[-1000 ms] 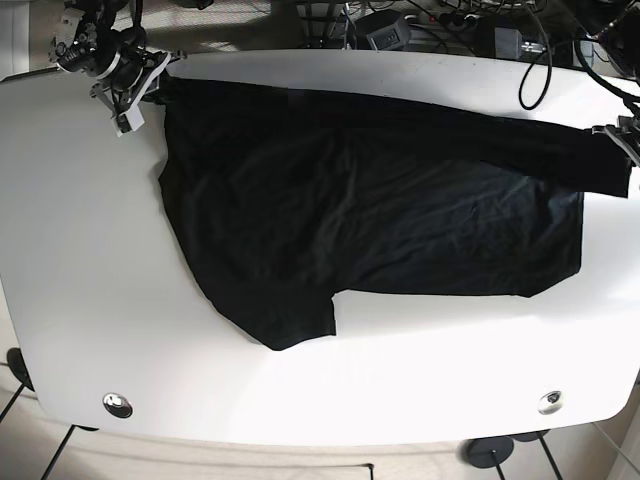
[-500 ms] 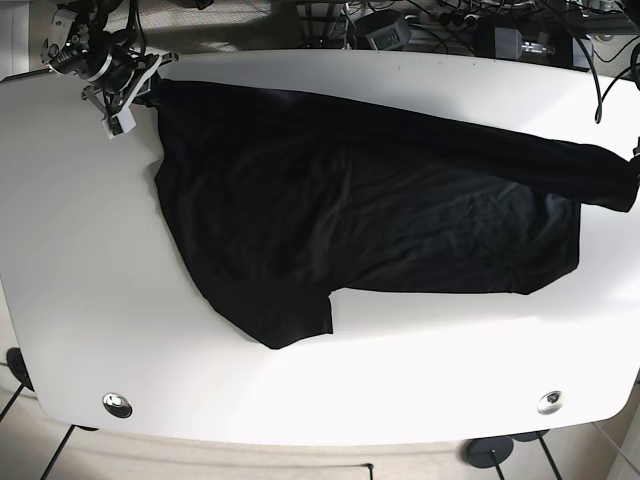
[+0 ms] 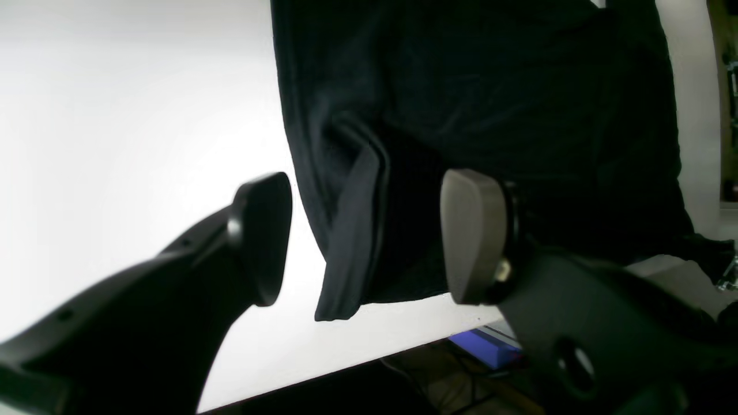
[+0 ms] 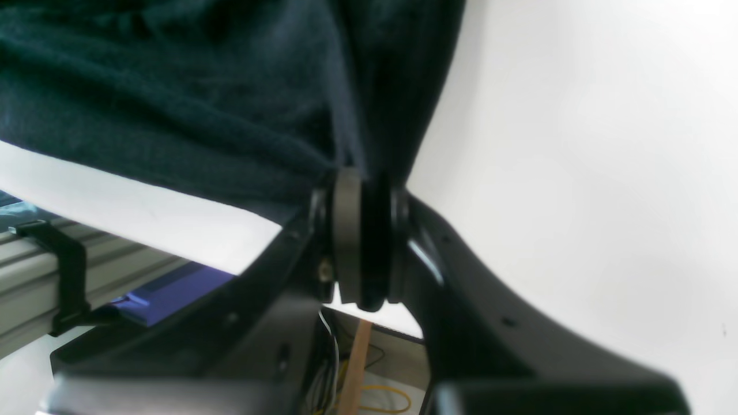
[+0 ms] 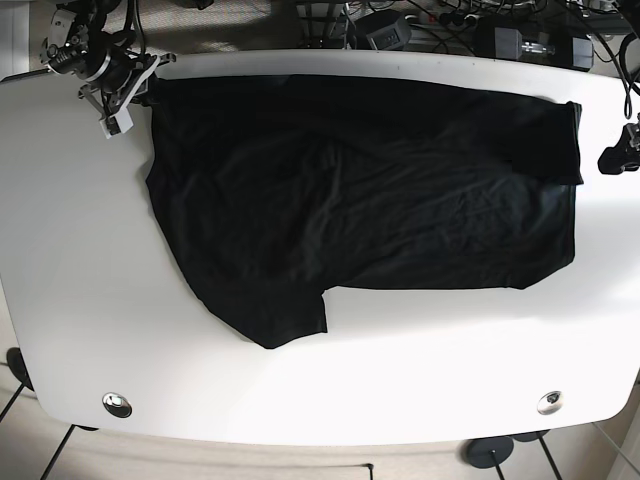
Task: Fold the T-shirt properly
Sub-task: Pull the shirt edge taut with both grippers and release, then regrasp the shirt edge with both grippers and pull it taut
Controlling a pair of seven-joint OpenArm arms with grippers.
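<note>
A black T-shirt (image 5: 350, 190) lies spread on the white table (image 5: 80, 280), one sleeve (image 5: 290, 320) pointing toward the front edge. At the back left corner my right gripper (image 5: 140, 90) is shut on the shirt's corner; the right wrist view shows the dark cloth (image 4: 173, 86) pinched in that gripper (image 4: 363, 242). My left gripper (image 5: 612, 158) hangs open at the table's right edge, just off the shirt's folded right corner. In the left wrist view the left gripper (image 3: 369, 236) has its fingers wide apart above the shirt's hem (image 3: 346, 259), not touching it.
Cables and power boxes (image 5: 400, 25) crowd the floor behind the table's far edge. Round metal fittings sit at the front corners (image 5: 117, 404) (image 5: 549, 402). Both grippers are close to the table's edges. A blue object (image 3: 484, 346) shows below the table.
The left gripper has opened and let go of the shirt's right corner, then drawn back to the right. The lifted far edge now lies flat near the table's back. The right gripper still holds.
</note>
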